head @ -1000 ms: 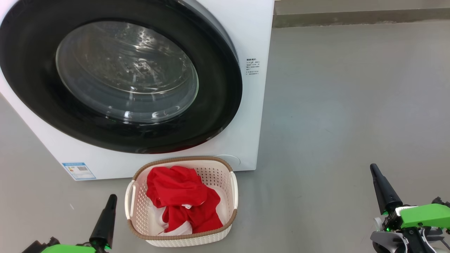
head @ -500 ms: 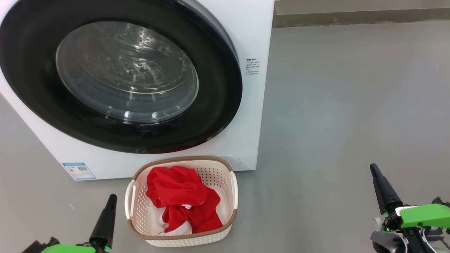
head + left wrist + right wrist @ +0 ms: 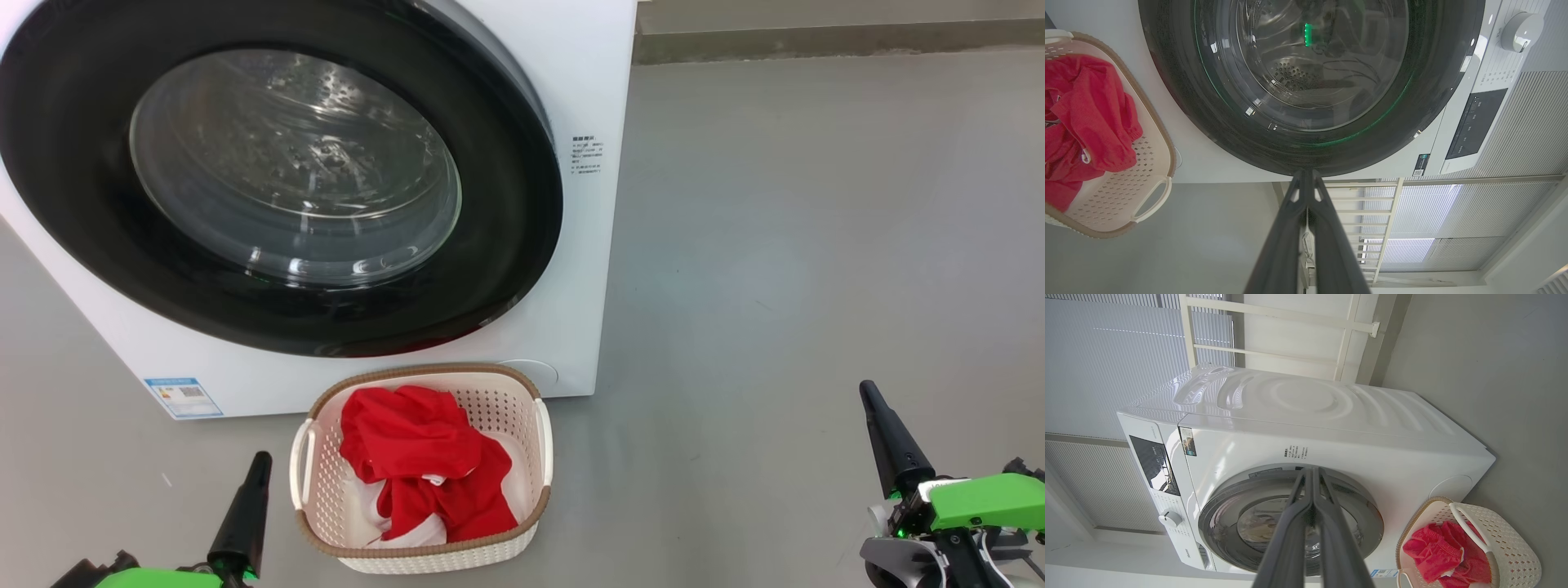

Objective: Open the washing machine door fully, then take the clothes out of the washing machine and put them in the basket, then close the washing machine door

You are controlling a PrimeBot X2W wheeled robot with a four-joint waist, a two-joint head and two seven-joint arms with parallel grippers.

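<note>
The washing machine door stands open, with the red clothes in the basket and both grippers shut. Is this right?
No. The washing machine door is closed, as the head view shows. The clothes do lie in the basket, and the left gripper and right gripper are shut.

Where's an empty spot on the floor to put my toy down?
The big grey floor right of the washing machine and basket, up to the right gripper, is bare. A smaller bare patch lies left of the left gripper, in front of the machine. The basket is crowded with red clothes.
</note>
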